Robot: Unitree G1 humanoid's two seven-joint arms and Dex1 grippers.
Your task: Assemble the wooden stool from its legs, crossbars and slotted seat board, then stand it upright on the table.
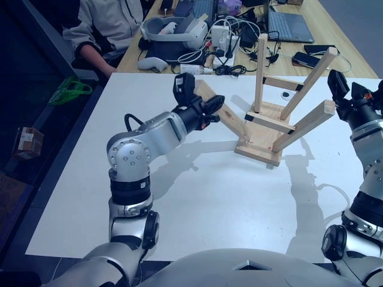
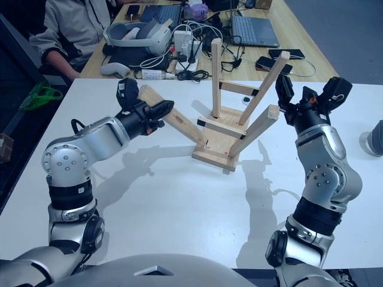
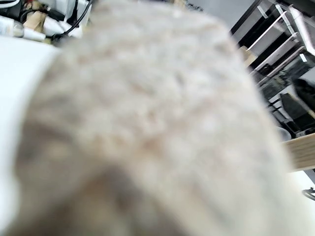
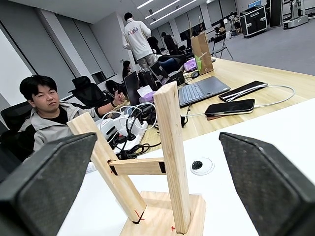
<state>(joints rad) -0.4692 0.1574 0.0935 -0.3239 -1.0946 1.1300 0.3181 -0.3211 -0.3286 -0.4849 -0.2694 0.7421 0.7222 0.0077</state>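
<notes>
The wooden stool rests tilted on its seat board (image 1: 262, 136) on the white table (image 1: 197, 203), legs up. Two legs (image 1: 260, 66) (image 1: 309, 75) rise at the back, joined by a crossbar (image 1: 281, 84). A third leg (image 1: 305, 124) slants toward the right. The fourth leg (image 1: 230, 119) slants left, and my left gripper (image 1: 210, 109) is shut on it near its free end; its wood (image 3: 147, 123) is close up in the left wrist view. My right gripper (image 2: 308, 98) stands open just past the right leg's tip. Its pads (image 4: 44, 182) frame the stool (image 4: 172, 162) from farther off.
Behind the table a wooden desk (image 1: 335, 36) holds a laptop (image 1: 287, 24), phones, cables and a headset (image 1: 173, 30). A person sits at its left end. A grey round object (image 2: 374, 137) stands at the table's right edge. The table's near half is bare.
</notes>
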